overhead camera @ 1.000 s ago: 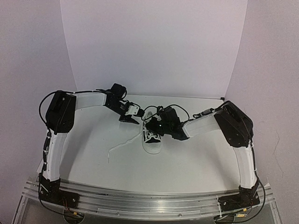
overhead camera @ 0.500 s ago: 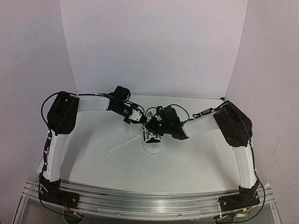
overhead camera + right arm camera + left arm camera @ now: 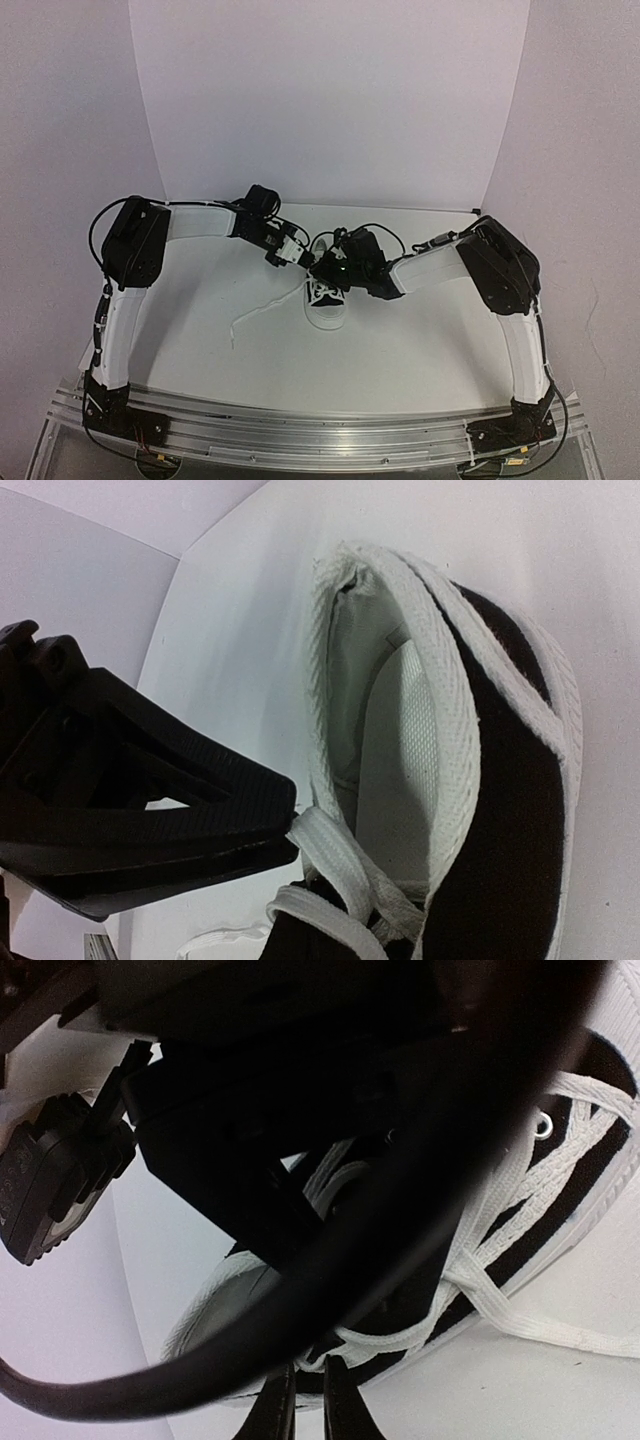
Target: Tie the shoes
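Observation:
The black sneaker (image 3: 326,300) with white toe cap stands mid-table, toe toward me. My left gripper (image 3: 303,258) is at the left side of its collar, jaws nearly closed on a white lace (image 3: 345,865) just outside the opening; its black fingers (image 3: 200,820) show from the left in the right wrist view. In the left wrist view the left gripper (image 3: 307,1372) meets a lace loop (image 3: 420,1335) at the shoe (image 3: 565,1185). My right gripper (image 3: 330,268) hovers over the shoe's collar (image 3: 440,680); its own fingers are hidden. One loose lace (image 3: 262,308) trails left across the table.
White table (image 3: 200,340) with white walls behind and to both sides. The right arm's body and a black cable (image 3: 300,1290) block most of the left wrist view. An aluminium rail (image 3: 320,430) runs along the near edge.
My left gripper has moved right and slightly nearer, from beside the shoe to its collar, and is now closing on the lace. The right arm and the shoe have barely moved.

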Robot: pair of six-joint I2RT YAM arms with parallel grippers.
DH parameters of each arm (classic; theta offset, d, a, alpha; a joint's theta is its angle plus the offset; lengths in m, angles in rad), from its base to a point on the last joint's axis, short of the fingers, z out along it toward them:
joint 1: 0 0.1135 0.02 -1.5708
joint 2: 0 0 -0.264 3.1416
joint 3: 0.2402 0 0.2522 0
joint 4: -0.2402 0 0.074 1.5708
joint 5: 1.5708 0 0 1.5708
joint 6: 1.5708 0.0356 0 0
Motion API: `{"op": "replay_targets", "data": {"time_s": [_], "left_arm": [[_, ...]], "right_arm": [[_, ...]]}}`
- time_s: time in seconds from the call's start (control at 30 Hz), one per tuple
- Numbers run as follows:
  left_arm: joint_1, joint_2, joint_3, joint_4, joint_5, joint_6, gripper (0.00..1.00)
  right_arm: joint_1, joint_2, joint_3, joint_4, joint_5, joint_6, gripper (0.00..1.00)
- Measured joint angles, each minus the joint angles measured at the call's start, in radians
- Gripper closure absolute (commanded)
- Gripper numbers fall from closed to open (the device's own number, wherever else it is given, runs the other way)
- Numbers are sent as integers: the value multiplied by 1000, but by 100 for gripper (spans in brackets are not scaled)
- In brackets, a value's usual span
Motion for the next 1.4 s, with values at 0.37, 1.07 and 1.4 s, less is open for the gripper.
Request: {"op": "replay_targets", "data": {"time_s": [0.37,1.07,1.4], "left_arm": [[-8,25,29,-48,-32,58,88],[4,32,34,-96,-106,-214,100],[3,18,24,-140,-135,-477,100]], "right_arm": [[-1,11,7,-6,-14,0,100],[-17,-65,-22,-32,-72,-157,52],[-27,-257,-99,-229,-94,-498,43]]}}
